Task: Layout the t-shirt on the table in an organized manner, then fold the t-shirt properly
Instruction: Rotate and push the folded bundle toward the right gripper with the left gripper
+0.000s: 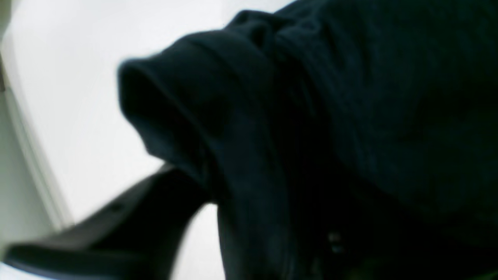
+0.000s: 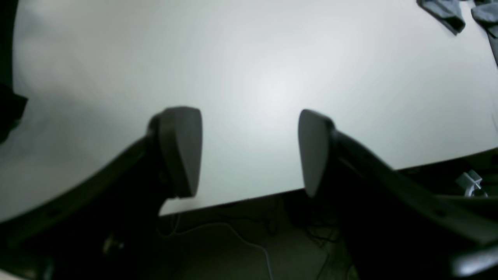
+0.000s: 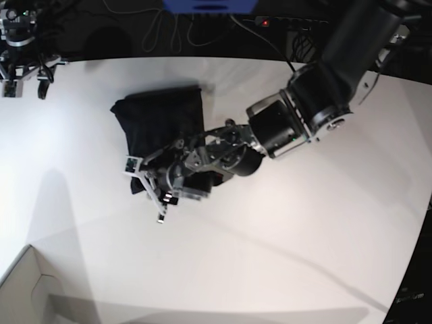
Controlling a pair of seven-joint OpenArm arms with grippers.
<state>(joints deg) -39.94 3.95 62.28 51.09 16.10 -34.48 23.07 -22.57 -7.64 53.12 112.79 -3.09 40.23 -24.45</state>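
The black t-shirt (image 3: 158, 118) lies as a compact folded bundle on the white table (image 3: 304, 236), left of centre. My left arm reaches across from the upper right. Its gripper (image 3: 150, 189) sits at the shirt's near edge. In the left wrist view a thick fold of the t-shirt (image 1: 350, 116) fills the right side and hides one finger. The other finger (image 1: 116, 225) stands apart at the lower left, with white table showing beside it. My right gripper (image 2: 249, 151) is open and empty, hovering over the table's edge, at the far left corner (image 3: 25, 84) in the base view.
A pale cardboard box corner (image 3: 27, 290) pokes in at the front left. Cables and a blue object (image 3: 209, 5) lie beyond the far edge. The floor with a cable (image 2: 241, 241) shows under the right gripper. Grey shapes (image 2: 443, 11) sit in that view's top right.
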